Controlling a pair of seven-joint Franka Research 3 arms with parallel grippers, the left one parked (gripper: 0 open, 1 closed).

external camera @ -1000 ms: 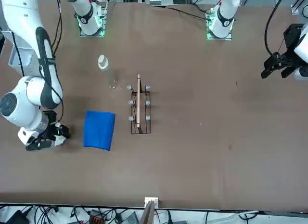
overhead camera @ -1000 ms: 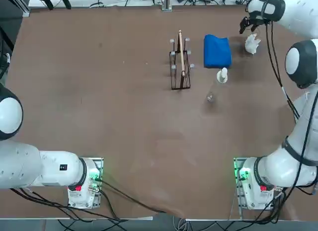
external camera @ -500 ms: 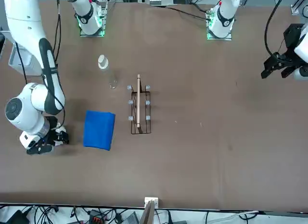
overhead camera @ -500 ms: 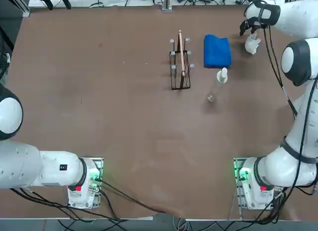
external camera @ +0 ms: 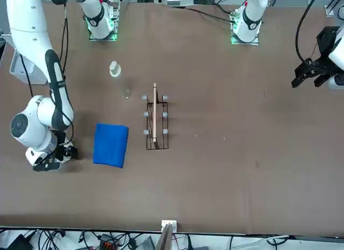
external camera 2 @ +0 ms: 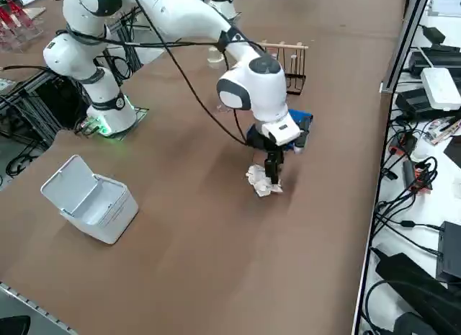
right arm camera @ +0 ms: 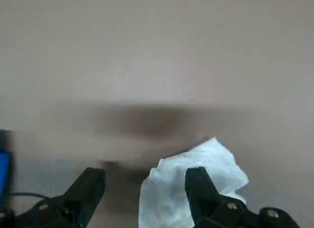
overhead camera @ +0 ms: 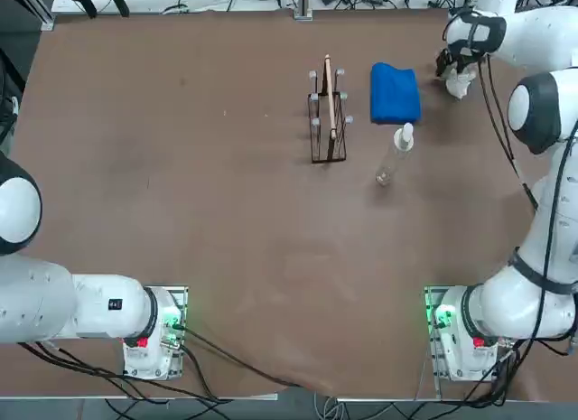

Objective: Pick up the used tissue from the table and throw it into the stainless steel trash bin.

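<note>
And here is the right hand (right arm camera: 145, 181), hanging low over the tabletop (external camera 2: 209, 227), its two fingers wide apart! The tissue (external camera 2: 263, 181), white and crumpled, lies on the tabletop right by the hand; in the wrist view one dark finger crosses in front of it, the other stands off to the side, and a shadow falls on the brown surface beside them. Whether that finger touches the tissue, I cannot tell. From overhead, the hand covers part of the tissue, over at the right of the blue cloth (overhead camera: 395, 94). Below that cloth lies the bottle (overhead camera: 395, 154), small and clear with a white cap, and on the cloth's left sits the rack (overhead camera: 329, 117), dark wire with a pale stick along its middle. Round at the robot's own right side, well apart from the tissue, there's the bin (external camera 2: 91, 199): a pale, boxy thing standing on the tabletop, and from here you can see a lighter panel at its top, tilted up on one side. The arm (external camera 2: 194, 18) reaches across, black cables looping along it.
</note>
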